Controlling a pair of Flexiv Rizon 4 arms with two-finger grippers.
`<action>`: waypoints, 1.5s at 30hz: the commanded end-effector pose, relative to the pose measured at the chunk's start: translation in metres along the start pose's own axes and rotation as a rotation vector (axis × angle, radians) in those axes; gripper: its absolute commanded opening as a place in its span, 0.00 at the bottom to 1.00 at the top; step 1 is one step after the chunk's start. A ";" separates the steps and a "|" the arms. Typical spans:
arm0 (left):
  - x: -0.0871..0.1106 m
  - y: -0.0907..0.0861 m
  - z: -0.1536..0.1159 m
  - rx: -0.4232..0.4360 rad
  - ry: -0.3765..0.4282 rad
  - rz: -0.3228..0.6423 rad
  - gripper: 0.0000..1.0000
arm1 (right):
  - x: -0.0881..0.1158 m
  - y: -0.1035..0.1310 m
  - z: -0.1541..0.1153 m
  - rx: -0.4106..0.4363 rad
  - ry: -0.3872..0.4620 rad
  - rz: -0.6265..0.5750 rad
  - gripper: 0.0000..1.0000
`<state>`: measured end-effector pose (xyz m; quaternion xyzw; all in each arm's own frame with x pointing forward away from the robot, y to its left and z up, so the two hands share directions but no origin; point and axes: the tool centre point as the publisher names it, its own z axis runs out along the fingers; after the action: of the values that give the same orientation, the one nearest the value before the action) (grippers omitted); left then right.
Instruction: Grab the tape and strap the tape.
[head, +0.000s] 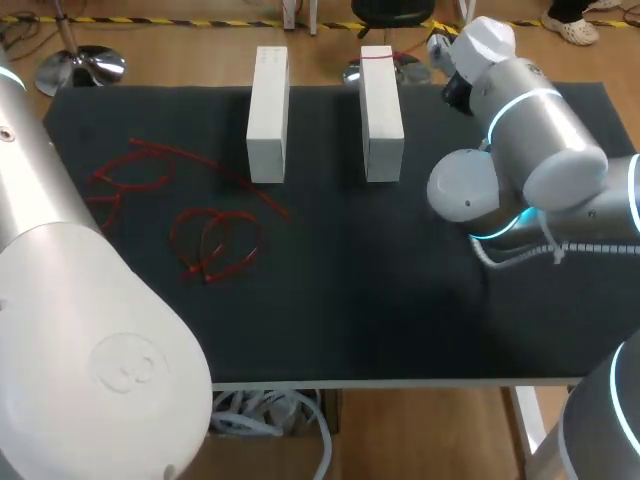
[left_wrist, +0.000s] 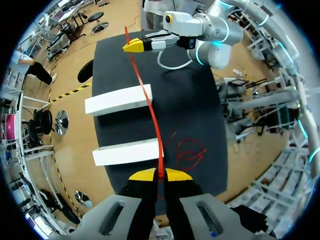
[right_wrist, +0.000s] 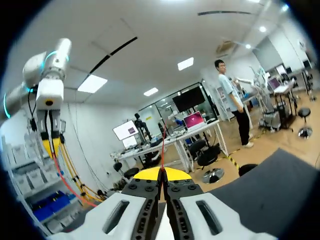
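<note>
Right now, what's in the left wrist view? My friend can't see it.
The left gripper is shut on a red tape that stretches ahead, over two white blocks, to the right gripper, which holds its far end. More red tapes lie loose on the black table.

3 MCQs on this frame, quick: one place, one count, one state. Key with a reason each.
1. Where do the loose red straps lie?
A) on the table, beside the white blocks
B) on top of the blocks
C) off the table

2. How many white blocks are there?
A) one
B) two
C) four

3. What state is the left tool in?
A) open and empty
B) shut on the red tape
C) shut on a block

Key: 1 A, the head view shows them flat on the dark top next to the blocks. 2 B, two stand side by side. 3 B, the tape runs out from between its closed yellow tips.
</note>
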<state>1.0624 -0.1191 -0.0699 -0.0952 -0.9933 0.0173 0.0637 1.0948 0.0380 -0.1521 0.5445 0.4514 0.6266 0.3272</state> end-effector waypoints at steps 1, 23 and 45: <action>0.000 0.000 -0.001 -0.003 0.000 0.000 0.00 | 0.000 0.009 0.002 0.158 0.016 -0.807 0.00; 0.000 0.000 -0.001 -0.003 0.000 0.000 0.00 | 0.014 0.006 0.007 0.146 0.046 -1.068 0.00; 0.000 0.000 -0.001 -0.003 0.000 0.000 0.00 | 0.073 0.013 0.004 0.198 -0.249 -1.515 0.00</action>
<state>1.0623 -0.1189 -0.0702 -0.0954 -0.9933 0.0180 0.0633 1.0884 0.0842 -0.1091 0.1102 0.7115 0.2696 0.6395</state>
